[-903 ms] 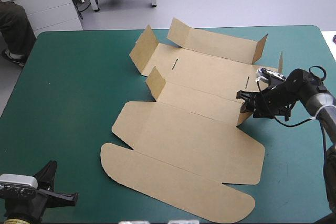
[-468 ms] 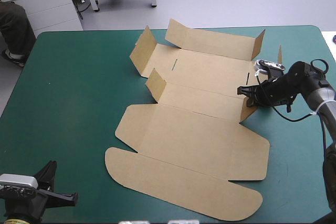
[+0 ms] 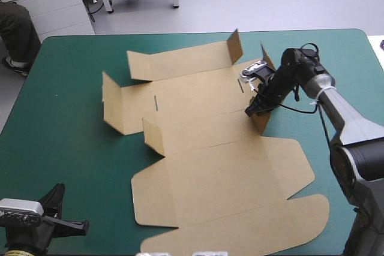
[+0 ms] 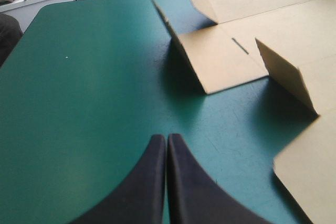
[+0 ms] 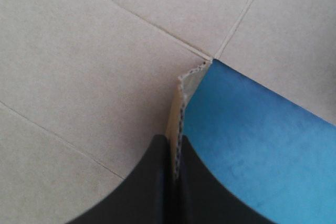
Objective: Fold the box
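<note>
Overhead, the box [image 3: 222, 166] sprawls across the table [image 3: 66, 106], flaps raised; close up, the right gripper [image 5: 176, 141] pinches one flap's edge. The left gripper [image 4: 167, 138], fingers pressed together, sits at the near left corner.

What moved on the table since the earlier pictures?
The flat brown cardboard box sheet swung counterclockwise and slid leftward across the teal-green table, dragged by the right black-finned end effector, which is now shut on a small raised flap. The left end effector stayed shut at the near-left corner.
</note>
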Robot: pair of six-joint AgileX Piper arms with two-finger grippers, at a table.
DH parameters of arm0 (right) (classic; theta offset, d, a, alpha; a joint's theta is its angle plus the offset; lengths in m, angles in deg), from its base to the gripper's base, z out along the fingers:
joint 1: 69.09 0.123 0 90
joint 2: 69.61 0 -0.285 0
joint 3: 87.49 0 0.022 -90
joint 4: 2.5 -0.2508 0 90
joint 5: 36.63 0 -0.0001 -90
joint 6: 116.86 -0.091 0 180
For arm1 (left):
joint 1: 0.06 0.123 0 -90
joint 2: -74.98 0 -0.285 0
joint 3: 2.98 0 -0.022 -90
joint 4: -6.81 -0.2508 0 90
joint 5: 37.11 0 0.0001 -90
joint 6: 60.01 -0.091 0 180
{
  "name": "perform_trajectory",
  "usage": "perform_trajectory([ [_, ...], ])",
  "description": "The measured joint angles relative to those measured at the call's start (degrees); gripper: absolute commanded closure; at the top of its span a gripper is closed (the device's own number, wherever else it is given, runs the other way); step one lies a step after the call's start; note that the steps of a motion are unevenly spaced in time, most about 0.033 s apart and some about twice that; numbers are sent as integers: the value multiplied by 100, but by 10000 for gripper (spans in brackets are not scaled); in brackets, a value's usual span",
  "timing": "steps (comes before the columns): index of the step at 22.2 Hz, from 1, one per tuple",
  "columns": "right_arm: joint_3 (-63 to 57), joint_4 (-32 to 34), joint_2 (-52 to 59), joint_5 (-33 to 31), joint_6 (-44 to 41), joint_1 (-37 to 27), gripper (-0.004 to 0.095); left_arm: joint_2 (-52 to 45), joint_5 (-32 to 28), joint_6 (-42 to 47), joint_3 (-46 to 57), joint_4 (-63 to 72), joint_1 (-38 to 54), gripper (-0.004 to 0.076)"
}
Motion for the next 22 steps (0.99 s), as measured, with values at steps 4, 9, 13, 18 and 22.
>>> perform_trajectory([
  [4, 737, 78, -444, -196, 908, 373, 928, 0, 0, 0, 0, 0, 0, 734],
  [9, 1594, 102, -937, -264, 2069, 714, 928, 0, 0, 0, 0, 0, 0, 734],
  [13, 1839, 146, -1081, -91, 3170, 1030, 927, 0, 0, 0, 0, 0, 0, 734],
  [18, 1838, 135, -1107, 403, 3848, 1519, 916, 0, 0, 0, 0, 0, 0, 734],
  [22, 1838, 82, -1114, 650, 3906, 1604, 654, 0, -29, 0, 0, 0, 0, 734],
])
